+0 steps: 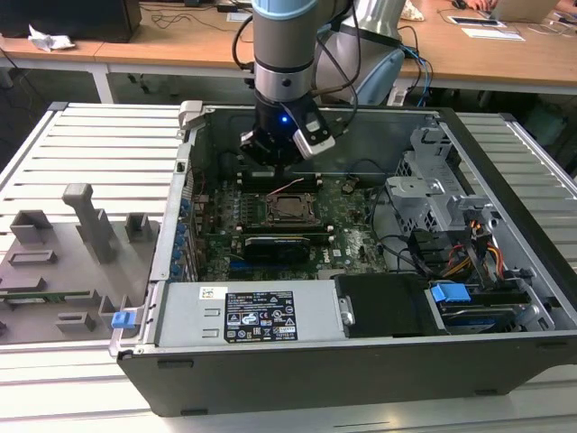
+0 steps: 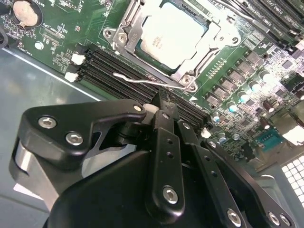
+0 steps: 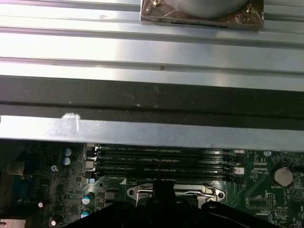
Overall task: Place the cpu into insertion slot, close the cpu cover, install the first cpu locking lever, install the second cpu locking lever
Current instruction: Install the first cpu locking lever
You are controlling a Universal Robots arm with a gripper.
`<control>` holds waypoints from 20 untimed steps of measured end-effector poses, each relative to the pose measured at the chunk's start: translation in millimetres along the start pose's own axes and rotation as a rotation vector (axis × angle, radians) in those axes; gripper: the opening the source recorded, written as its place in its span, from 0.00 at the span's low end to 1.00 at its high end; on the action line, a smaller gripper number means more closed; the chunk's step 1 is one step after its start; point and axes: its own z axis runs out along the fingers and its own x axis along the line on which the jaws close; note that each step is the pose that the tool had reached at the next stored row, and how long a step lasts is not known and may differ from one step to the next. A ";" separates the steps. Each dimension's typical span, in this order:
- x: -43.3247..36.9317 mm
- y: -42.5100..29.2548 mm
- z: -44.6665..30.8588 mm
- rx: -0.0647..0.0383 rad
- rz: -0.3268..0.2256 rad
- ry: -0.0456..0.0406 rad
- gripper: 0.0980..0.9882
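The cpu (image 2: 173, 35) lies silver side up in the insertion slot (image 2: 189, 80) on the green motherboard. Its metal cpu cover (image 2: 127, 29) is folded down flat around it. A thin wire locking lever (image 2: 137, 80) runs along the slot's side nearest the memory slots. My gripper (image 2: 160, 103) is shut, its black fingertips pressed together right beside that lever; I cannot tell if they touch it. In the exterior view the gripper (image 1: 275, 170) hangs low inside the case, just behind the insertion slot (image 1: 290, 209). In the first wrist view the gripper's tip (image 3: 164, 186) sits at the slot's edge.
Long black memory slots (image 2: 118, 69) lie between the gripper and the socket. The open case wall (image 3: 152, 99) rises close behind. A black expansion card (image 1: 284, 244), a drive cage (image 1: 433, 194) and cables (image 1: 469, 257) stand inside the case. Grey fixtures (image 1: 81, 234) sit on the exterior view's left.
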 end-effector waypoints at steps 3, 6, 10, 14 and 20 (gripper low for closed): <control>-8.8 -0.7 3.2 0.000 -0.002 0.0003 0.01; -13.7 0.6 5.1 0.002 -0.002 0.0003 0.01; -15.6 0.9 7.9 0.004 -0.004 0.0007 0.01; -17.9 0.8 8.4 0.004 -0.004 0.0007 0.01; -20.8 0.7 8.9 0.004 -0.004 0.0008 0.01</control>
